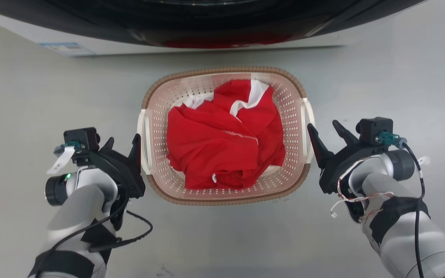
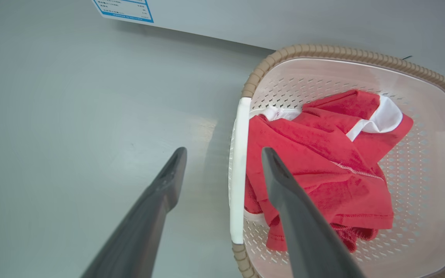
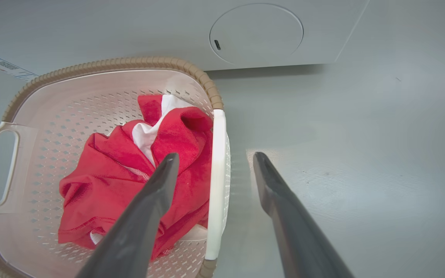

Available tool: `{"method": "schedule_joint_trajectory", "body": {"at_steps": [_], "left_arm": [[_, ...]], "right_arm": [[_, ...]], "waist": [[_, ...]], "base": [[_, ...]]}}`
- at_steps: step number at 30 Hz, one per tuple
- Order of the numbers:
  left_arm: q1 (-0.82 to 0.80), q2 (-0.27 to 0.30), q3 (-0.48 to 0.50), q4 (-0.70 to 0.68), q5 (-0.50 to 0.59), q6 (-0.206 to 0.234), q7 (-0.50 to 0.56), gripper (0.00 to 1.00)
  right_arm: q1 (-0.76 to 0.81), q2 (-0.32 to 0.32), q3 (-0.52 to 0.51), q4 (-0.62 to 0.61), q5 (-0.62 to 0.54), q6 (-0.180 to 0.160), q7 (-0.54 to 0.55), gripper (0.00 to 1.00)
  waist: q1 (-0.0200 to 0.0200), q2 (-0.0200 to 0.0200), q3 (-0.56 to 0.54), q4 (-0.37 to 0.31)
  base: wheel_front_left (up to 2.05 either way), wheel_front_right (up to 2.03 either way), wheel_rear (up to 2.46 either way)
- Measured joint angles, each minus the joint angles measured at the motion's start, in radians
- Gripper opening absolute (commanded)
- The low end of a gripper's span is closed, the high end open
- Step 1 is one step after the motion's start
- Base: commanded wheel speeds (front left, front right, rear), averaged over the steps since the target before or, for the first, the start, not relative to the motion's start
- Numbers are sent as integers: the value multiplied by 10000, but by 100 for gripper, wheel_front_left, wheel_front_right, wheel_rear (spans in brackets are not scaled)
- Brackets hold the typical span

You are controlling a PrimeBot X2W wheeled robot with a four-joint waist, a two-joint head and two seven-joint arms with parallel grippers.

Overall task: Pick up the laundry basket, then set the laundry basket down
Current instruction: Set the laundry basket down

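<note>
Nearest the head camera, the pale left forearm and right forearm rise from the lower corners, both angled inward. The left gripper has its two dark fingers spread apart and holds nothing. Its wrist view shows the fingers straddling the white left handle of the basket: one finger is over the bare floor, the other over the red cloth inside. Whether either finger touches the handle cannot be told. The right gripper is likewise spread and empty, set astride the right handle, with one finger over the cloth and one over the floor. The basket sits upright on the floor between the two grippers, with the crumpled red and white cloth covering its bottom. Just beyond it stands the washing machine.
</note>
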Motion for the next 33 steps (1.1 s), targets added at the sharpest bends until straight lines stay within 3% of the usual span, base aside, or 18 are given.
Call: {"method": "schedule_joint_trajectory", "body": {"at_steps": [24,33], "left_arm": [[1981,219,-257,-736,416,-73,-784,100],[3010,316,54,-2111,562,293,-784,100]], "right_arm": [[2475,-224,-941,-1490,500,-15,-42,100],[3534,-583,-1413,-2644,173,-408,-42,100]], "waist": [[0,-1,-3309,-263],[-1,0,-4583,-311]], "base": [[0,0,0],[0,0,0]]}}
